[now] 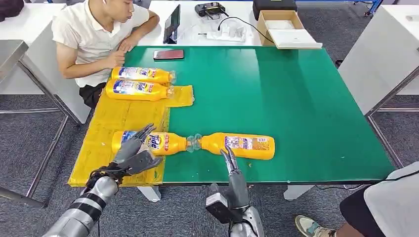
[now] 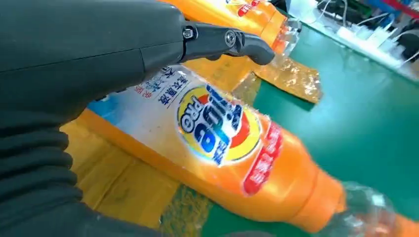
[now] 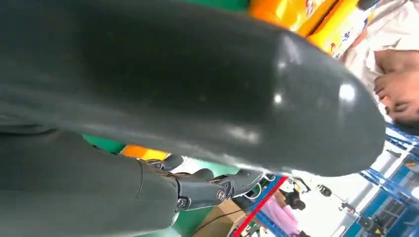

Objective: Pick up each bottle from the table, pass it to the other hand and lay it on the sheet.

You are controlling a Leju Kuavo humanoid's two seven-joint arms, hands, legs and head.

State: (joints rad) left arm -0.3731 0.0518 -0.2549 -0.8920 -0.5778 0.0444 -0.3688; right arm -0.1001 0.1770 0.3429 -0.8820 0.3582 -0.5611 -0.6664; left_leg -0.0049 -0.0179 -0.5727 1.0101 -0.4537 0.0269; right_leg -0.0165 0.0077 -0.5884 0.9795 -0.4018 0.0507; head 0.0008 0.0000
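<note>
Left robot hand (image 1: 136, 155) moves, fingers spread, over a bottle (image 1: 158, 142) at the sheet's (image 1: 106, 123) near edge — right robot hand (image 1: 231, 163) open by the last bottle (image 1: 244, 145) on the surface (image 1: 296, 98); two bottles (image 1: 141, 83) already placed.

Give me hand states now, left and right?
Left hand: moves over the bottle on the sheet; open, holding nothing.
Right hand: open, holding nothing.
</note>
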